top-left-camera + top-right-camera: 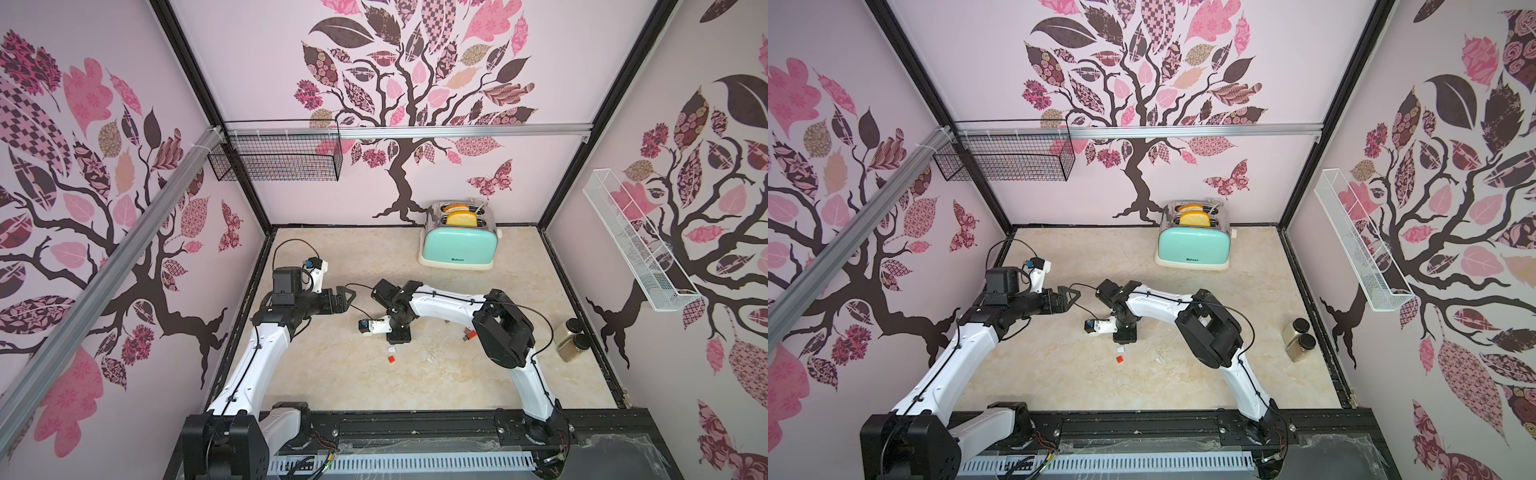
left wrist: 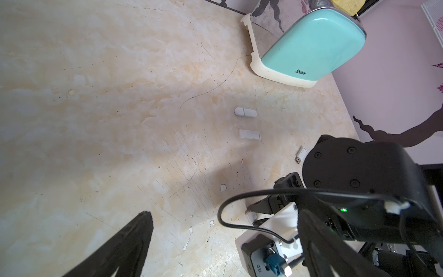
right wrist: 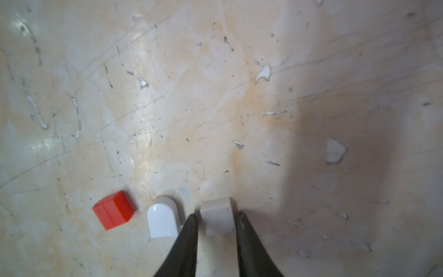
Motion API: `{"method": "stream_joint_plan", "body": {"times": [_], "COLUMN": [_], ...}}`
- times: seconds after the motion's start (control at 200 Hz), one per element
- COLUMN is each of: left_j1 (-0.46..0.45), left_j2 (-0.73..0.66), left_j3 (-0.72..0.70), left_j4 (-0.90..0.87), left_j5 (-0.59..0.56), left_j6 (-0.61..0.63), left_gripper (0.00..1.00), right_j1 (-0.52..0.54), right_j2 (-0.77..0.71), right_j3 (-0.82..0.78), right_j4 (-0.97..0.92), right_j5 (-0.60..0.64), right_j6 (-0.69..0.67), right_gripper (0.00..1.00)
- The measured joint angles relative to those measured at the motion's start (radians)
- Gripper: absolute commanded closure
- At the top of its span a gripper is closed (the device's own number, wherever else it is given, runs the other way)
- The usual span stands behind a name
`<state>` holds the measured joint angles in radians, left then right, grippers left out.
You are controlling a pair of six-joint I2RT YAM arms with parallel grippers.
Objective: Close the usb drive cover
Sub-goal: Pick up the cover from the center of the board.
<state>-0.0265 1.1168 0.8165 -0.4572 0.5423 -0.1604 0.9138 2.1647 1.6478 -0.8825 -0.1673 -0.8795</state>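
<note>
Three loose usb drive covers lie in a row on the marble table: a red one, a rounded white one and a square beige one. My right gripper points straight down at the table, open only narrowly. One finger stands close on each side of the beige cover. In the left wrist view, a capped white usb drive, a flat white one and one with a bare metal plug lie farther back. A red drive lies beside the right arm. My left gripper hovers wide open and empty, to the left.
A mint toaster with bread slices stands at the back of the table. Two spice jars stand at the right edge. A black wire basket and a white one hang on the walls.
</note>
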Motion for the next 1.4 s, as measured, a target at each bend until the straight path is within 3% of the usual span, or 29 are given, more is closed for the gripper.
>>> {"method": "stream_joint_plan", "body": {"times": [0.89, 1.401], "left_j1": [0.0, -0.045], "left_j2": [0.001, 0.055], "left_j3": [0.0, -0.021], "left_j4": [0.007, 0.068], "left_j5": [0.005, 0.046], "left_j6": [-0.016, -0.079], "left_gripper": [0.02, 0.04], "right_j1": [-0.005, -0.08], "right_j2": [-0.022, -0.243], "right_j3": [-0.035, -0.131], "right_j4": [0.037, 0.069], "right_j5": [0.027, 0.078], "right_j6": [0.01, 0.089], "right_gripper": [0.88, 0.95]}}
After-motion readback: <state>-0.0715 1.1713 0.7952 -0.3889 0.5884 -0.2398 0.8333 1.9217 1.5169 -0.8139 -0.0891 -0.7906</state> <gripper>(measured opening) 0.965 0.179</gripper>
